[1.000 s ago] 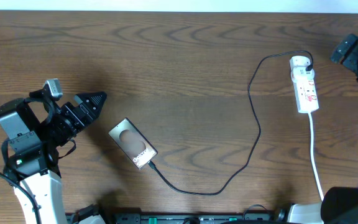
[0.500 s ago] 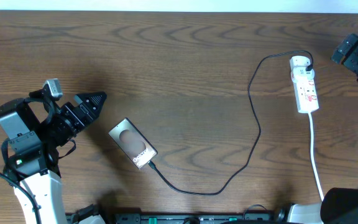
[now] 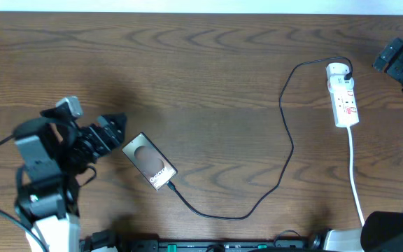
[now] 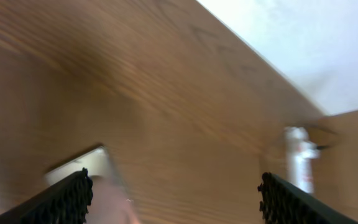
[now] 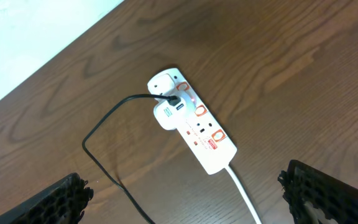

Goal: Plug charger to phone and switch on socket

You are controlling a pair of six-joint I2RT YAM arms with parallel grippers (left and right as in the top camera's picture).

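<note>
The phone (image 3: pixel 150 162) lies flat and slanted on the table, left of middle, its pale oval facing up. The charger's thin black cable (image 3: pixel 285 150) runs from a white adapter in the socket (image 3: pixel 343 94) down and round in a loop. Its tip (image 3: pixel 171 186) lies against the phone's lower right end. My left gripper (image 3: pixel 117 127) hovers open just off the phone's upper left corner; in the blurred left wrist view the phone (image 4: pixel 86 165) shows beside the left finger (image 4: pixel 64 202). My right gripper (image 5: pixel 185 199) is open above the table near the socket (image 5: pixel 194 121), holding nothing.
The socket's white cord (image 3: pixel 355 185) runs toward the table's front edge. The right arm (image 3: pixel 397 57) stands at the far right edge. A black rail (image 3: pixel 208 245) lines the front edge. The table's back edge meets a white wall (image 5: pixel 23 37).
My left arm has turned and shifted slightly toward the front, bringing its open gripper close to the phone's upper left corner. The right arm, phone, cable and socket have not moved.
</note>
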